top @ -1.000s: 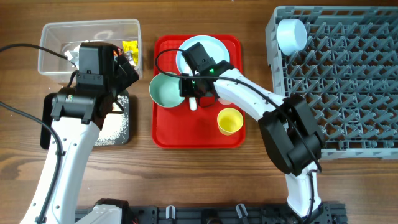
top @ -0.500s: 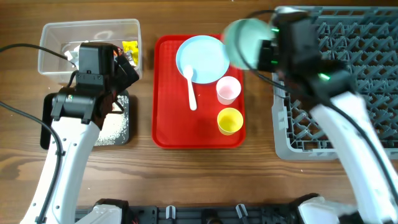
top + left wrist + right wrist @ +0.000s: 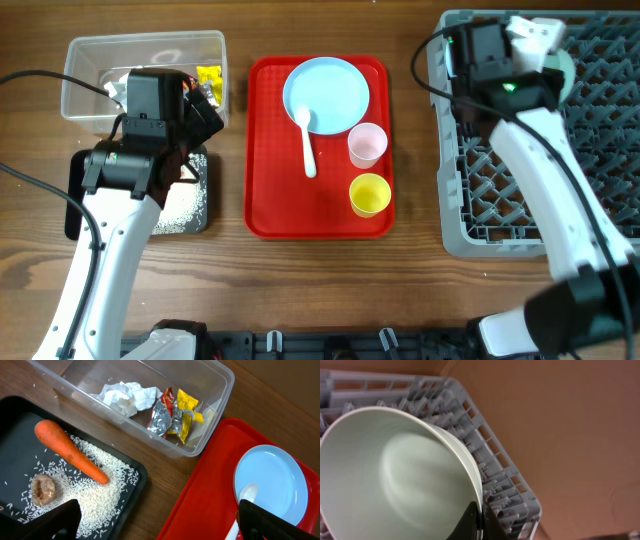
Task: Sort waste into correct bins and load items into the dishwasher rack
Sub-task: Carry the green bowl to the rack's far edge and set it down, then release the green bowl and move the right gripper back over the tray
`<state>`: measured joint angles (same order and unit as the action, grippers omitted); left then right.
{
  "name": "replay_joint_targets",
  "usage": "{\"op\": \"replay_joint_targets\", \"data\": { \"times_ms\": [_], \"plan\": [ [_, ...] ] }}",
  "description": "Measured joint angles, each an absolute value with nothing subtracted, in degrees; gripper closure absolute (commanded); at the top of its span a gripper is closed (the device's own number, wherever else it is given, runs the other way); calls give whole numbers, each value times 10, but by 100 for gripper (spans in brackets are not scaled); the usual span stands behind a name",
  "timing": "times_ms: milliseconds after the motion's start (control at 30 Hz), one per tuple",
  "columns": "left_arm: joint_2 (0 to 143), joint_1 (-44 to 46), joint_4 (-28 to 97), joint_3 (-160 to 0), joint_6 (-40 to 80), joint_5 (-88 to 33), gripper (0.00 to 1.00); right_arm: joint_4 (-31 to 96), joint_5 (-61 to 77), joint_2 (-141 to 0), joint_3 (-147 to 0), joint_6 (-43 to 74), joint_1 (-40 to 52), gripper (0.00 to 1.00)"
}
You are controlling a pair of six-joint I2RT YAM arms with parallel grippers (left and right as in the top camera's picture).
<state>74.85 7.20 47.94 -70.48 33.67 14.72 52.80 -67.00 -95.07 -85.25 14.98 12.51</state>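
Left of red tray (image 3: 270,205): waste (image 3: 70,452) binned, left jaws released | on it: plate (image 3: 335,85), spoon (image 3: 307,150), 2 cups (image 3: 367,144) | right: right jaws clench bowl (image 3: 395,475) over rack (image 3: 600,150)

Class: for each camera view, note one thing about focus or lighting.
Overhead: even light, red tray crisp. Left wrist: carrot and rice sharp, tool fingers dark and soft. Right wrist: bowl looms close, inside softly shaded; rack behind blurred.

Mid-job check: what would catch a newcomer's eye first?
The right pincer grips a pale teal bowl by its rim above the grey lattice rack, far right. Centre, a flat red tray holds a pale blue plate; left, an orange carrot lies on rice in a black tray.
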Motion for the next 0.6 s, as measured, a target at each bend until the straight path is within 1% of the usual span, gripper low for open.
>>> {"op": "replay_joint_targets", "data": {
  "times_ms": [100, 233, 367, 600],
  "plan": [
    [748, 72, 480, -705, 337, 147, 0, 508, -680, -1013, -851, 114, 124, 96],
    [748, 72, 480, -705, 337, 147, 0, 505, -683, -1049, -848, 95, 124, 96],
    [748, 72, 480, -705, 337, 147, 0, 486, -687, -1052, -848, 86, 124, 96],
    [748, 72, 480, -705, 337, 147, 0, 403, -688, -1052, -848, 6, 122, 96]
  ]
}}
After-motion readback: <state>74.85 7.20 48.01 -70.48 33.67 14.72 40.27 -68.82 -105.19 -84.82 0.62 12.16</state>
